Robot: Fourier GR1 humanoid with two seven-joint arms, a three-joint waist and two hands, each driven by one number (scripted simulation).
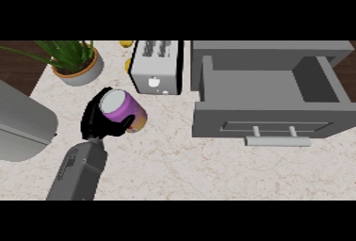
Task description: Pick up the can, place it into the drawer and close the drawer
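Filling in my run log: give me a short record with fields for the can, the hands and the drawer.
can: purple can with a pale top, over the counter, left of the drawer
left hand: left hand curled round the can
right hand: not in view
drawer: drawer open, can not in it, handle facing the robot
can lifted or standing: cannot tell
behind the can: toaster; potted plant further left

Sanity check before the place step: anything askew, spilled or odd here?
Nothing stands out. The left hand curls round the can, the drawer stands open, and the toaster and potted plant sit upright. No spill shows.
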